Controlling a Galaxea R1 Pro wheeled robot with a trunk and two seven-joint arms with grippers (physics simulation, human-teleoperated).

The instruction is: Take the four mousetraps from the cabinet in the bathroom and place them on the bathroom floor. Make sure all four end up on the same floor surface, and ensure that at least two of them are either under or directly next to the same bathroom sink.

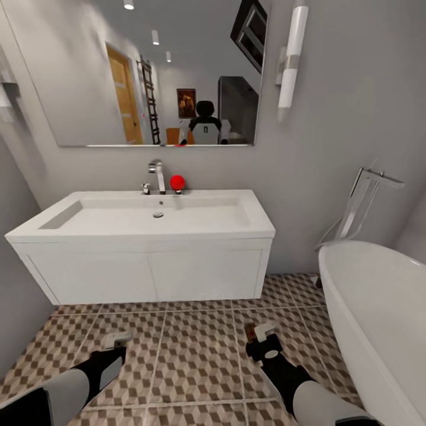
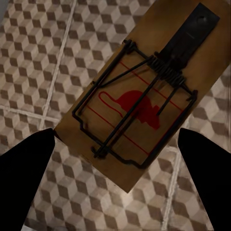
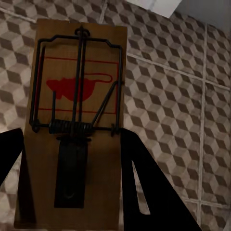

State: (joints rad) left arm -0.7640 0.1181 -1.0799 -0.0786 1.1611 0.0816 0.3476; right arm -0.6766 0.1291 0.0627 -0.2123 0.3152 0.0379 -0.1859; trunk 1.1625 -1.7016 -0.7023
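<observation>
Two mousetraps held over the tiled floor in front of the sink (image 1: 142,236) — ready to set down.

Head view: both arms reach low, left gripper (image 1: 116,340) and right gripper (image 1: 263,334) above the floor (image 1: 195,355). Left wrist view: claw pinching a mousetrap (image 2: 139,101). Right wrist view: claw clamped on its mousetrap (image 3: 74,120) — lower each flat beside the sink before releasing.

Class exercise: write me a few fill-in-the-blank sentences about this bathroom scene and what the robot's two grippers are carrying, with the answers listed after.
1. Each gripper, left gripper and right gripper, holds one ____.
2. The animal printed on the left mousetrap and the right mousetrap is coloured ____.
3. The red ball sits on the sink beside the chrome ____.
4. At the head view's right stands a white ____.

Answers: mousetrap; red; tap; bathtub
</observation>
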